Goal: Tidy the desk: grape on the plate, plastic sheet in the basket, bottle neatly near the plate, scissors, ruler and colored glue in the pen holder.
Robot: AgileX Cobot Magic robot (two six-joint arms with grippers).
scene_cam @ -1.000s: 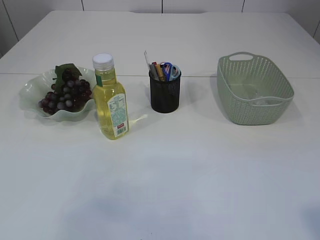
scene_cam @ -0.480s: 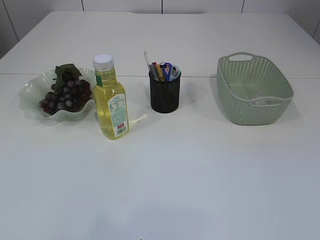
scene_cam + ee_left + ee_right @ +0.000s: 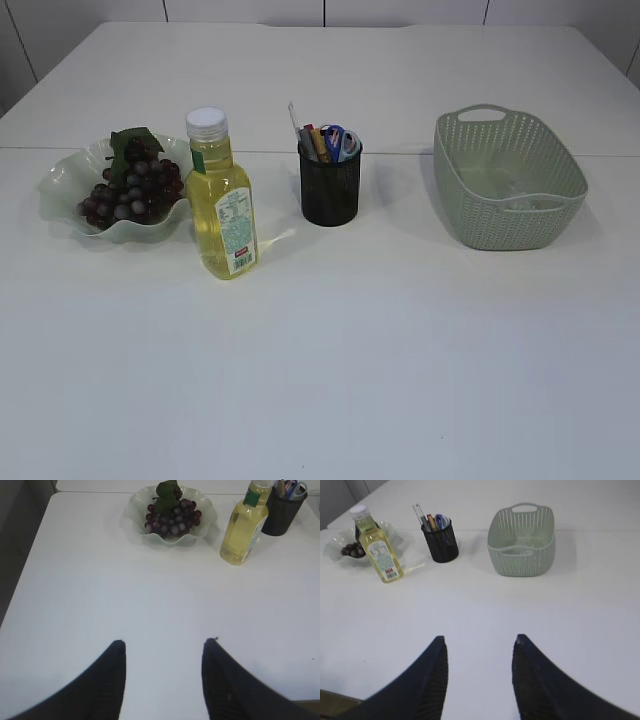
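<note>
- Left of the exterior view: a wavy plate (image 3: 60,195) holds a bunch of grapes (image 3: 130,188).
- Just right of the plate, seemingly touching its rim, a bottle (image 3: 222,200) of yellow liquid stands upright, cap on.
- Centre: a black mesh pen holder (image 3: 330,185) stands upright with scissors (image 3: 335,140), a ruler (image 3: 294,118) and what look like glue sticks poking out of its top.
- Right: a green basket (image 3: 508,180); something pale and clear lies inside, likely the plastic sheet, too faint to be sure.
- The white counter (image 3: 330,350) is bare across the lower frame.
- Neither arm shows in the exterior view. In the wrist views the left pincer (image 3: 165,652) and right pincer (image 3: 479,647) are spread, holding nothing.
- Everything lies toward the top of both wrist views, well apart from both pincers. The left is nearer the bottle, the right nearer the basket.
- By my reading, every item seems placed; little remains.
</note>
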